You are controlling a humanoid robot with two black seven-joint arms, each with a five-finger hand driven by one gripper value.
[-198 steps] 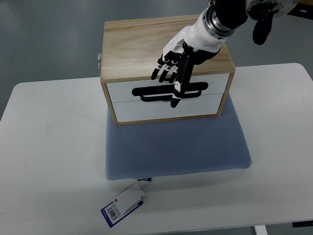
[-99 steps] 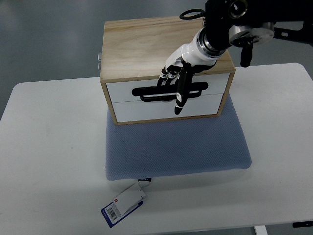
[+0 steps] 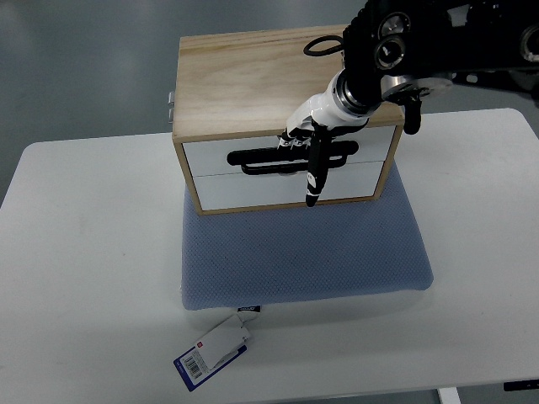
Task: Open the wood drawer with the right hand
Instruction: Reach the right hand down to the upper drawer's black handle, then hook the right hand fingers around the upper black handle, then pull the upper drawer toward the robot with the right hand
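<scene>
The drawer (image 3: 286, 156) is the upper of two white fronts in a wooden box (image 3: 253, 80), and it sits flush with the box face. A black loop-shaped handle (image 3: 253, 157) runs across the drawer front, with its lower bar just above the seam with the lower front (image 3: 286, 187).

The right hand (image 3: 307, 143) comes down over the box's front top edge, its arm (image 3: 421, 42) entering from the upper right. Its fingers (image 3: 290, 139) are curled at the top edge of the drawer front, right at the handle; whether they are hooked inside it cannot be told from above. The thumb (image 3: 314, 172) points straight down across both fronts, its tip reaching near the bottom edge of the box.

The box stands on the far part of a blue-grey pad (image 3: 303, 252), which lies on a white table (image 3: 93, 278). A tag (image 3: 215, 352) with a barcode hangs off the pad's near left corner and lies on the table. A small metal fitting (image 3: 171, 105) sticks out from the box's left side. Beyond the table, grey floor (image 3: 84, 59) shows.
</scene>
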